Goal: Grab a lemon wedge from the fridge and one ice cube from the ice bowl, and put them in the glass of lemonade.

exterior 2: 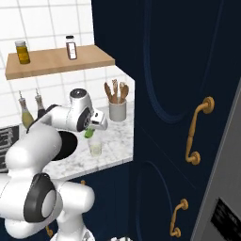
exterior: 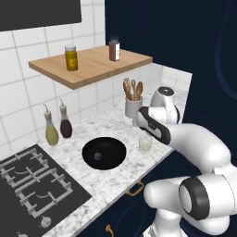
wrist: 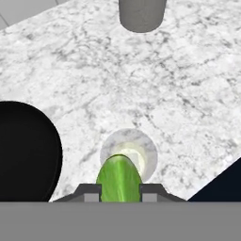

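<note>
Jaws (wrist: 120, 192) pinch tight on the lemon wedge (wrist: 118, 178), its green back bulging up between my two dark tips. Directly beyond it sits the glass of lemonade (wrist: 129, 153), its round mouth half covered by the wedge, standing on the marble table (wrist: 155, 80) just beside the ice bowl (exterior: 104, 152).

To do this well, I judge I should centre the wedge over the rim, come lower, and only then let go, so it drops inside instead of bouncing off the edge.

From the right base view the wedge (exterior 2: 88, 133) hangs above the glass (exterior 2: 95, 148); how much height separates them I cannot tell. The ice cube (exterior: 97, 156) is a small dark-bluish speck in the bowl, hard to make out.
</note>
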Tool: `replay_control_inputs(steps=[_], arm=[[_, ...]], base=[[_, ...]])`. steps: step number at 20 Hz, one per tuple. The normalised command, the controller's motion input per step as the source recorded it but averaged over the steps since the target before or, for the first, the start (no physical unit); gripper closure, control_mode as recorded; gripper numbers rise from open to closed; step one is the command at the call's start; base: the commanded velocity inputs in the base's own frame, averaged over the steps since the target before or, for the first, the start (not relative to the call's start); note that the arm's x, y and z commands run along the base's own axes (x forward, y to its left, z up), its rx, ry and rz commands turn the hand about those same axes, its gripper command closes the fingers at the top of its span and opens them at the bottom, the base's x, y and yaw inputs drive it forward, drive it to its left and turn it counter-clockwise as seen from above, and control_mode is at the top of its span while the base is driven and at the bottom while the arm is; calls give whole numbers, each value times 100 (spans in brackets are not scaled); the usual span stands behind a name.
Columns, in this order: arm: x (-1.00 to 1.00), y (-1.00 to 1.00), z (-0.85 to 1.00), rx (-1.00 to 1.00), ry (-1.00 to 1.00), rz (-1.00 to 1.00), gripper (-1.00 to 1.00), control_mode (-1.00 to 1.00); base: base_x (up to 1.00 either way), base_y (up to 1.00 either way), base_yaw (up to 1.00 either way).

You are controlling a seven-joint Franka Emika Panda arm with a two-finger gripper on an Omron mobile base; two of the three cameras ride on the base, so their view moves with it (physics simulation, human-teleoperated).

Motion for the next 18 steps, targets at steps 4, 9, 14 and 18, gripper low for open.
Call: replay_control_inputs(steps=[4,9,14,18], arm=[[6,-5,-14,0,0,0,100,-100],[46,0,0,0,1,0,100,-100],[19,0,0,0,1,0,100,-100],[12,-6,0,0,0,0,100,-100]], base=[[0,0,0],[0,0,0],[0,0,0],[0,0,0]])
